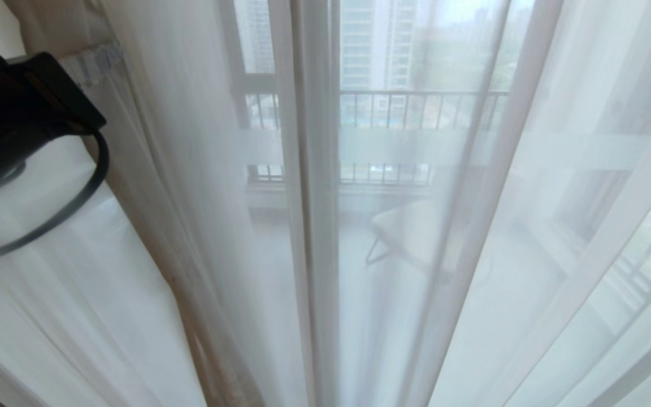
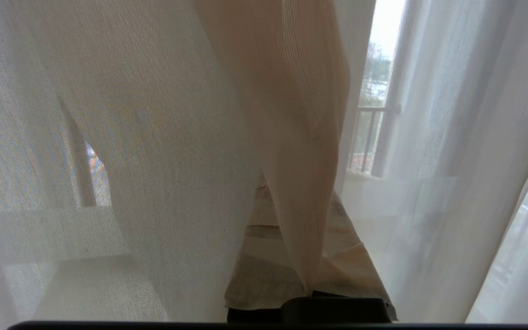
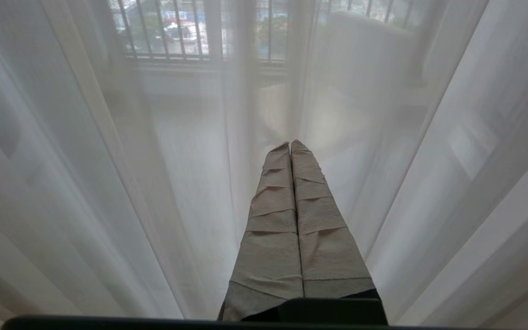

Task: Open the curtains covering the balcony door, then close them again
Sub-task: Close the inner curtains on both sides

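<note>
sheer white curtains (image 1: 201, 226) hang shut across the balcony door (image 1: 308, 141). left tool (image 2: 291, 275) clenched on a beige fold (image 2: 291, 137) of the thicker layer (sheer draped around it). right tool (image 3: 294, 151) clenched on nothing, just short of the sheer. fabric looks light, soft and slippery, so bunch a full pleat at the edge, not one thin layer.

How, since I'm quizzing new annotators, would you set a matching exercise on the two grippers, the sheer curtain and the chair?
Things:
1. left gripper
2. right gripper
3. sheer curtain
4. chair

States:
a. outside, seen through fabric
b. shut, holding nothing
c. drawn across, see-through
d. shut on the cream-beige curtain

Pairs: 1-d, 2-b, 3-c, 4-a
</note>
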`<state>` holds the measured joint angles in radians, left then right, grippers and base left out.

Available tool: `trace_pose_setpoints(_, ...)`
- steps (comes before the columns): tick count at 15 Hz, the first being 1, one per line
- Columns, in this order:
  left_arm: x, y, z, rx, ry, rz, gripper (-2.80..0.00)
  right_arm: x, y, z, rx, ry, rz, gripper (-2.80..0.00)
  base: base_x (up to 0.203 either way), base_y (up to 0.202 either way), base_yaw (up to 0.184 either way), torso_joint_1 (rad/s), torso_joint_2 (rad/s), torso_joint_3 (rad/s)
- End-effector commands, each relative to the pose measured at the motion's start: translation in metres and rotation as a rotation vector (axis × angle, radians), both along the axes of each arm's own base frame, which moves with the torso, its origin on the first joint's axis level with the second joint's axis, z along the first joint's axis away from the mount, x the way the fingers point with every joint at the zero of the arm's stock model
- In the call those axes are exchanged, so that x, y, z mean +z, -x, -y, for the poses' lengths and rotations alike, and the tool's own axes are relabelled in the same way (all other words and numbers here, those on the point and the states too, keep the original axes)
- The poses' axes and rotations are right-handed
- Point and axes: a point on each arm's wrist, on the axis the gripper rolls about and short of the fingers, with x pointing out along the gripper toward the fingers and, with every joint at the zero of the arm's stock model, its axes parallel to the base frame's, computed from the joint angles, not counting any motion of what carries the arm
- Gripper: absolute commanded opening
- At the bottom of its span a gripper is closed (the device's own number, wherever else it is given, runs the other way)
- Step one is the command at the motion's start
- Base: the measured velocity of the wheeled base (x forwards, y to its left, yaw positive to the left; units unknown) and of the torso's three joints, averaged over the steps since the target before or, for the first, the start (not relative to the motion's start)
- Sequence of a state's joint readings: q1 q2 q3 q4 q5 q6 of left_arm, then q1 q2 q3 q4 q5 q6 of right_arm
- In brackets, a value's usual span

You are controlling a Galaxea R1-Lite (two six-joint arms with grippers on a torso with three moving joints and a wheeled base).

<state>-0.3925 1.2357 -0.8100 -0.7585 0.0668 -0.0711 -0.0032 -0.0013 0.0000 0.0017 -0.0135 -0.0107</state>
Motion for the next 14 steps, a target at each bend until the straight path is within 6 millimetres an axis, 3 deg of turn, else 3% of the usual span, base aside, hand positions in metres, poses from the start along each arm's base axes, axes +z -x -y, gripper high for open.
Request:
trace_pose_setpoints(1,0.0001,-0.0005,0.0002,0.000,0.002,0.003,-2.80,0.0000,-0.0001,0.0000,0.000,0.000,-0.001,-2.80,0.000,-0.193,-0.002,0.003,0.00,0.007)
trace_pose_setpoints(14,-0.0018,-0.0020,0.0005,0.002,-0.001,-0.006,-2.80,0.0000,-0.0001,0.0000,0.000,0.000,-0.001,-2.80,0.000,-0.190,-0.001,0.002,0.00,0.002)
